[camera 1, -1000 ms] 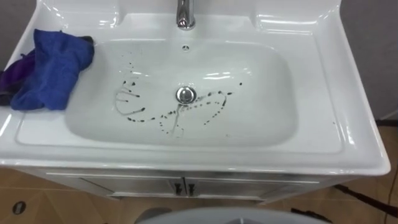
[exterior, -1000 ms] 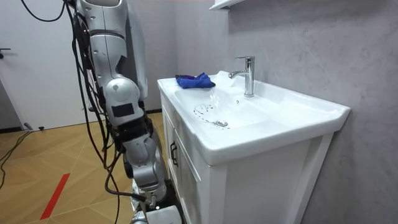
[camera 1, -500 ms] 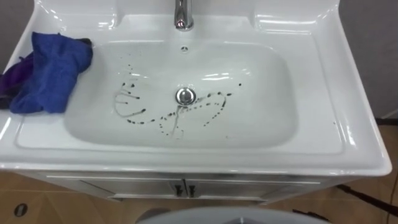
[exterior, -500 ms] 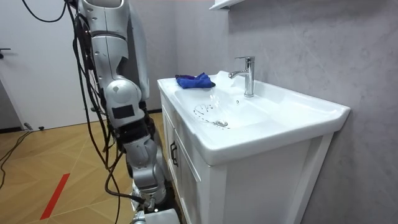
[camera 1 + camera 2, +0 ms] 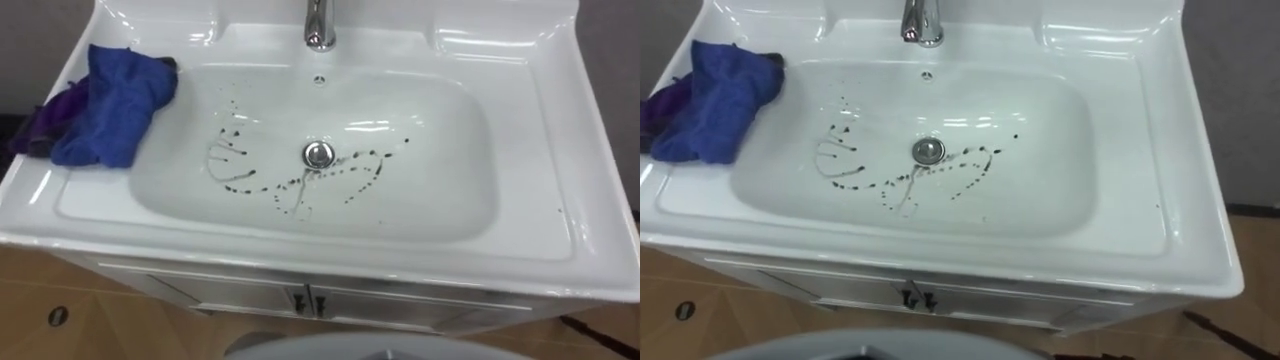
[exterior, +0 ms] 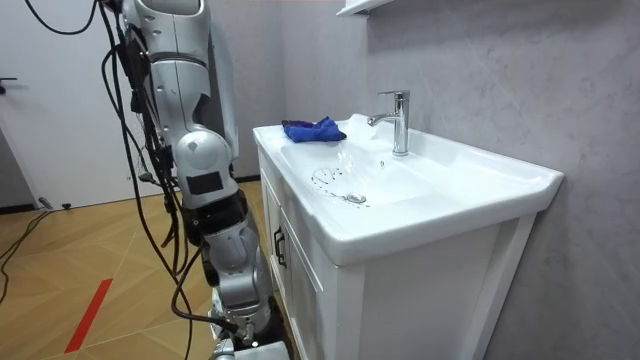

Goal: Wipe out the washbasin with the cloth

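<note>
White basin [image 5: 530, 120] on a vanity cabinet [image 6: 310, 290], robot standing close by the cabinet's front, on the room view's left, upper body cut off by the frame top. Can't tell how the left hand or right hand is set.

Drain [image 5: 318, 153] sits mid-bowl. Dark spots [image 5: 300, 185] trail round it: a loop to its left, a dotted line in front and off to its right. Small overflow hole [image 5: 319, 79] just behind the drain. Tap [image 5: 319, 25] further back, top cropped in the eye views, whole in the room view.

Blue cloth [image 5: 115, 105] is bunched on the rim well left of the drain, one edge hanging over the bowl wall. Something purple [image 5: 50, 120] pokes out on its far side, part hidden, hard to say what.

Below the drain, cabinet doors w/ two small handles [image 5: 303, 300], lower part cropped.
</note>
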Available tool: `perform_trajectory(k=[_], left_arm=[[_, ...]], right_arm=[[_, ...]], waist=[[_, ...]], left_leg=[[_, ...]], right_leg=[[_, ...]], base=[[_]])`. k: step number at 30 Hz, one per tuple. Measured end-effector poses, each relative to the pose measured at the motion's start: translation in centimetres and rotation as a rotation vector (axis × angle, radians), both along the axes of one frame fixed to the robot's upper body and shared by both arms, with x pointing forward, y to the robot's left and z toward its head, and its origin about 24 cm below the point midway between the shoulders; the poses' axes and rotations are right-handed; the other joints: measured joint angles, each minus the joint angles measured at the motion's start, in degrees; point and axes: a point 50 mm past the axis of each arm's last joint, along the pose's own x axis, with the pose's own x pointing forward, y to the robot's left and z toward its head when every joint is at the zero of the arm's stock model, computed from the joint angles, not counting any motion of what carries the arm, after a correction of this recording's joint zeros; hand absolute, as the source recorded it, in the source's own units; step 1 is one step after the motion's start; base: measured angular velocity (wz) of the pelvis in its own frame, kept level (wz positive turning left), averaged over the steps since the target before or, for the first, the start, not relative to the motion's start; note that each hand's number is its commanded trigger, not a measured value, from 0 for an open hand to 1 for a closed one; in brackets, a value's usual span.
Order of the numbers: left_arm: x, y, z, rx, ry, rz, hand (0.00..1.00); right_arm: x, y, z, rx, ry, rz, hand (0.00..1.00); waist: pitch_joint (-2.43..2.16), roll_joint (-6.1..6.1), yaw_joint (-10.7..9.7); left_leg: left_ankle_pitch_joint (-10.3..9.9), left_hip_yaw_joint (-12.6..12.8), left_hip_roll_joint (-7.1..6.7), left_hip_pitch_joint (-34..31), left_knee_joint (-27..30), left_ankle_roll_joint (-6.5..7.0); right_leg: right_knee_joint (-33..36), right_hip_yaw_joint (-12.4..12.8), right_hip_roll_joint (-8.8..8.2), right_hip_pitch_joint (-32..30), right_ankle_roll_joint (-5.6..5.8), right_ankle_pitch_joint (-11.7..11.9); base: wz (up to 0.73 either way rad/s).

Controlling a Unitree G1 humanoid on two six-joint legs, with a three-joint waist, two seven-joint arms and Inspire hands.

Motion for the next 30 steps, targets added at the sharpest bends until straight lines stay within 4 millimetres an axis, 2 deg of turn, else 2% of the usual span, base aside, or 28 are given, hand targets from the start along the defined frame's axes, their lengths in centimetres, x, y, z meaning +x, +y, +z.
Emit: perform_trajectory(k=[4, 6, 8, 13, 14, 18, 20, 25, 27, 28, 30], left_arm=[[-0.4, 3.0, 1.6, 0.181, -0.016, 0.181, 0.00], [-0.9, 4.8, 2.7, 0.278, -0.009, 0.280, 0.00], [-1.0, 5.9, 3.6, 0.355, -0.028, 0.368, 0.00], [-0.1, 8.3, 5.7, 0.540, -0.050, 0.441, 0.00], [0.7, 9.0, 6.5, 0.590, -0.081, 0.471, 0.00], [3.0, 11.6, 9.8, 0.785, -0.184, 0.566, 0.00], [3.8, 12.4, 11.2, 0.855, -0.219, 0.604, 0.00], [6.9, 13.8, 15.2, 1.014, -0.372, 0.668, 0.00], [8.6, 14.2, 17.4, 1.068, -0.472, 0.673, 0.00], [8.9, 14.3, 17.9, 1.080, -0.496, 0.672, 0.00], [10.1, 14.5, 20.2, 1.140, -0.588, 0.669, 0.00]], right_arm=[[-0.6, -1.7, 0.6, -0.053, 0.021, 0.003, 0.00], [-0.6, -2.5, 0.9, -0.085, 0.021, -0.003, 0.00], [-0.4, -2.9, 1.1, -0.108, 0.011, -0.006, 0.00], [0.4, -3.5, 1.4, -0.153, -0.001, 0.084, 0.00], [0.3, -3.6, 1.4, -0.156, 0.000, 0.086, 0.00], [-0.2, -3.7, 1.5, -0.181, 0.010, 0.110, 0.00], [-0.1, -3.7, 1.5, -0.189, 0.002, 0.127, 0.00], [0.2, -3.7, 1.6, -0.195, -0.010, 0.167, 0.00], [0.2, -3.7, 1.6, -0.193, -0.015, 0.180, 0.00], [0.1, -3.7, 1.6, -0.193, -0.016, 0.181, 0.00], [0.1, -3.6, 1.5, -0.187, -0.027, 0.190, 0.00]], waist=[[-0.14, 0.79, 1.8], [-0.29, 1.42, 3.4], [-0.19, 1.79, 4.1], [-0.13, 2.73, 5.4], [-0.42, 3.23, 6.2], [-0.36, 3.29, 7.7], [-0.56, 3.63, 7.7], [-0.63, 3.77, 7.8], [-0.67, 3.90, 7.8], [-0.68, 3.94, 7.7], [-0.66, 3.90, 7.3]], left_leg=[[0.1, -1.0, -0.49, 0.0, 0.0, -0.01], [0.1, -1.0, -0.51, 0.0, 0.0, -0.01], [0.1, -1.2, -0.56, 0.0, 0.0, -0.01], [0.1, -2.4, -1.24, -0.7, 0.8, 0.01], [0.1, -2.4, -1.25, -0.7, 0.8, 0.01], [0.2, -2.5, -1.04, -0.8, 0.8, -0.14], [0.3, -2.5, -0.99, -1.2, 0.9, -0.29], [0.4, -2.3, -0.84, -1.7, 1.4, -0.42], [0.4, -2.3, -0.83, -1.6, 1.5, -0.42], [0.4, -2.3, -0.83, -1.6, 1.5, -0.42], [0.4, -2.2, -0.87, -1.3, 1.5, -0.41]], right_leg=[[0.2, -0.5, -0.31, -0.1, 0.20, -0.2], [0.4, -0.5, -0.36, -0.3, 0.22, -0.2], [0.7, -0.7, -0.45, -0.3, 0.30, -0.3], [3.2, -1.2, -1.47, -1.3, 0.29, -1.8], [3.3, -1.2, -1.53, -1.4, 0.25, -2.0], [3.9, -1.0, -1.45, -1.8, -0.12, -2.3], [4.2, -0.9, -1.45, -2.4, -0.25, -2.5], [4.8, 0.1, -1.28, -3.2, -0.47, -2.5], [4.8, 0.4, -1.24, -3.2, -0.51, -2.5], [4.8, 0.5, -1.24, -3.2, -0.51, -2.5], [4.8, 1.1, -1.24, -3.2, -0.51, -2.5]], base=[[0.11], [0.00], [0.03], [0.10], [0.00], [-0.01], [-0.03], [-0.06], [-0.07], [-0.07], [-0.09]])
